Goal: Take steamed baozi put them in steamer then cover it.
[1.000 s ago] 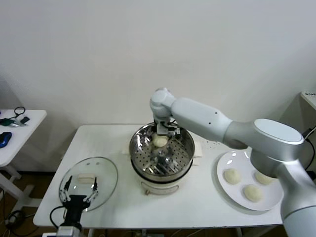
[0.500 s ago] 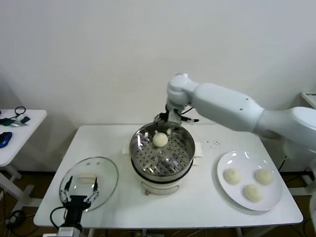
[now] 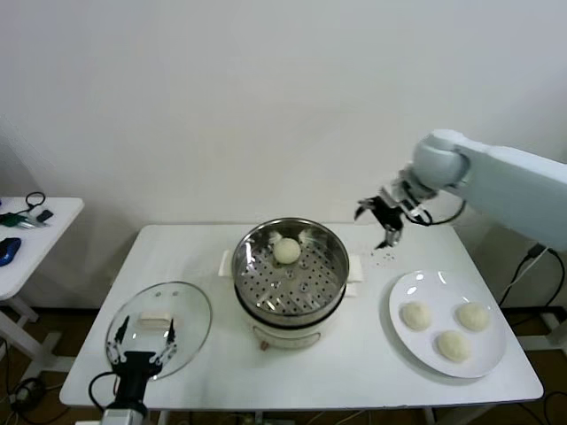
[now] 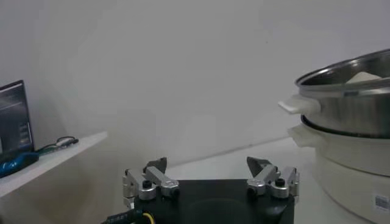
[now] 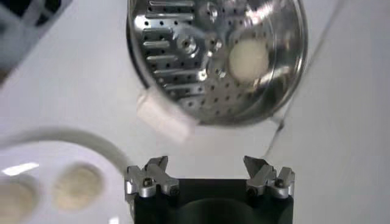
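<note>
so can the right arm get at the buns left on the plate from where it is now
Probably yes. The right gripper hangs open and empty above the table, between the steamer and the plate. The three baozi lie uncovered on the plate, spaced apart, with nothing between them and the gripper.

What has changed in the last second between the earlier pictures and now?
The right gripper, open and empty, rose out of the steamer and swung right toward the plate, leaving one baozi inside. Three baozi on the plate, the glass lid and the left gripper stayed put.
</note>
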Robot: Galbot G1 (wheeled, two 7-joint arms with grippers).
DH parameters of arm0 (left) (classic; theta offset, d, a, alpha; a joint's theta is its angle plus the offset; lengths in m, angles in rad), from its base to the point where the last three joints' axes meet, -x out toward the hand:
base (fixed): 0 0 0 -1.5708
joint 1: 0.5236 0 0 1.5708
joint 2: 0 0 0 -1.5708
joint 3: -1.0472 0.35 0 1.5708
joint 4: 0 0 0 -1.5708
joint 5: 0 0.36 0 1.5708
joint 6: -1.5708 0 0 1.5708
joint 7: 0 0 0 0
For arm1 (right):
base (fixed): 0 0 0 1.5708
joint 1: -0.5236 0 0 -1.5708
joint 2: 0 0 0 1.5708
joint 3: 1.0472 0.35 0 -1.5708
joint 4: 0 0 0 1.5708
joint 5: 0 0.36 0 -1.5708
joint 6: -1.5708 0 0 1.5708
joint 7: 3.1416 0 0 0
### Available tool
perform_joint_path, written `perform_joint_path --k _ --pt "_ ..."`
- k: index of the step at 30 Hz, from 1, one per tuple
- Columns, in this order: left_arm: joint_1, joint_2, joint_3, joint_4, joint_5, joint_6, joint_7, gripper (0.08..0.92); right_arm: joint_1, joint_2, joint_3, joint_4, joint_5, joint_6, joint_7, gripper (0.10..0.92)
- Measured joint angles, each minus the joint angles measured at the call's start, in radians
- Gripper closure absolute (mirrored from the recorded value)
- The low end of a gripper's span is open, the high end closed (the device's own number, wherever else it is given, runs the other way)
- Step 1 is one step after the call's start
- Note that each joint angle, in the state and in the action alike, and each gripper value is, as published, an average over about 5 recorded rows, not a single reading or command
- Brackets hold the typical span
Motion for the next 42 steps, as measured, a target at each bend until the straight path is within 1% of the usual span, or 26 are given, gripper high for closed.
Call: perform_joint_path --k 7,14,25,42 --pt "0.005 0.001 -0.001 -0.003 0.0 0.0 0.0 0.177 -0.185 -0.11 0.105 0.0 -0.014 -0.072 -0.01 0.203" --pt "0.003 0.003 -0.001 -0.004 0.002 0.001 0.0 0.177 -0.374 -0.138 0.22 -0.042 -0.081 -0.1 -0.012 0.203" --pt "0.009 0.001 -0.006 0.005 0.004 -0.003 0.0 0.177 -0.512 -0.091 0.309 -0.14 -0.158 -0.118 -0.002 0.203" --pt "0.01 -0.002 -0.007 0.014 0.004 -0.005 -0.001 0.177 -0.576 0.008 0.338 -0.245 -0.222 -0.112 0.001 0.203"
